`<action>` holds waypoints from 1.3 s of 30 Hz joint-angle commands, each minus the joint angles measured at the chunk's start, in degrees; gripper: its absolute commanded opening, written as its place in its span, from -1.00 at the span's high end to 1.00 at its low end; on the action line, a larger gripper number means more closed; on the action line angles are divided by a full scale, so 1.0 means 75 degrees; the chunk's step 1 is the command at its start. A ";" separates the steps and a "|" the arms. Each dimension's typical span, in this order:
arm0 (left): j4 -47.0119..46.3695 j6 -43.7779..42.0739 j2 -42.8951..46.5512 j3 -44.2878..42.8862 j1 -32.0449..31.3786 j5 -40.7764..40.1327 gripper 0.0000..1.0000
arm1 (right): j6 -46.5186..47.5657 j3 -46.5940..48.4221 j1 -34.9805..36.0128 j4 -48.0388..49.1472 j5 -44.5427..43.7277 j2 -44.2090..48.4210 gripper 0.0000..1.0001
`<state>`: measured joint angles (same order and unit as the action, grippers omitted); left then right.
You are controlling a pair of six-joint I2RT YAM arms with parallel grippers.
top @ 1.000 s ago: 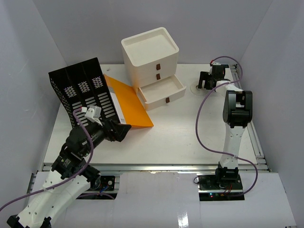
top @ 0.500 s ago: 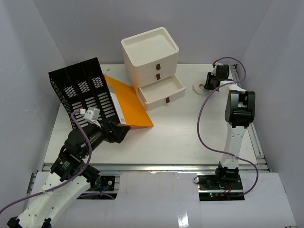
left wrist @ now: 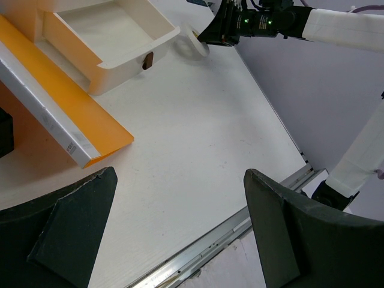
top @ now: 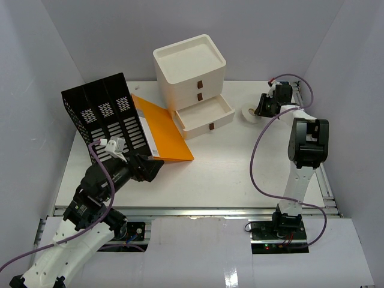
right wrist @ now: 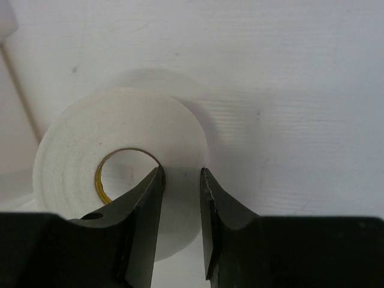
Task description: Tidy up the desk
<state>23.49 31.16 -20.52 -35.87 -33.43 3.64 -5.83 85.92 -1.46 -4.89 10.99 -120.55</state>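
Left gripper [top: 150,169]: I see its jaws spread wide and empty, above the near-left of the desk [top: 228,168].
Desk: I see it beneath both arms.
Right gripper [right wrist: 181,174]: I see it pinching the tape roll's [right wrist: 72,144] wall, far right.

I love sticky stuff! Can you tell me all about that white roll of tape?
The tape is a thick white roll, papery-looking, with a yellowish-brown core ring inside its hole. The right gripper pinches its wall: one of the fingers is in the hole, the other outside. It looks tipped up, casting a shadow on the desk, at the far right beside the open drawer. I cannot tell if an edge touches the desk.
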 commanded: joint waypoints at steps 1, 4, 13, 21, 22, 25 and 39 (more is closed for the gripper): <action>0.0033 0.0053 0.0071 0.0106 0.0051 -0.0071 -0.96 | 0.0205 -0.0273 0.0739 0.0348 0.0449 0.0949 0.58; 0.0054 0.0053 0.0118 0.0130 0.0051 -0.0075 -0.96 | 0.0644 -0.0409 0.1266 0.0523 0.0244 0.1306 0.57; 0.0092 0.0041 0.0146 0.0154 0.0051 -0.0110 -0.96 | 0.1710 0.0480 0.2548 0.0297 -0.0478 0.1027 0.41; 0.0126 0.0053 0.0152 0.0183 0.0045 -0.0134 -0.96 | 0.2042 0.2317 0.2995 -0.0275 -0.0884 -0.0116 -0.60; 0.0136 0.0053 0.0147 0.0168 0.0040 -0.0134 -0.96 | 0.2062 0.2498 0.3005 -0.0352 -0.0890 -0.0179 -0.77; 0.0166 0.0036 0.0162 0.0142 0.0051 -0.0139 -0.96 | 0.2118 0.2315 0.2996 -0.0315 -0.0874 0.0009 -0.80; 0.0263 -0.0064 0.0370 0.0170 0.0051 -0.0190 -0.96 | 1.0539 -0.0927 0.2612 -0.3122 0.6060 0.2346 -0.94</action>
<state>24.50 31.08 -19.20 -34.96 -33.43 2.95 33.13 83.50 18.05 -11.68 37.93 -106.30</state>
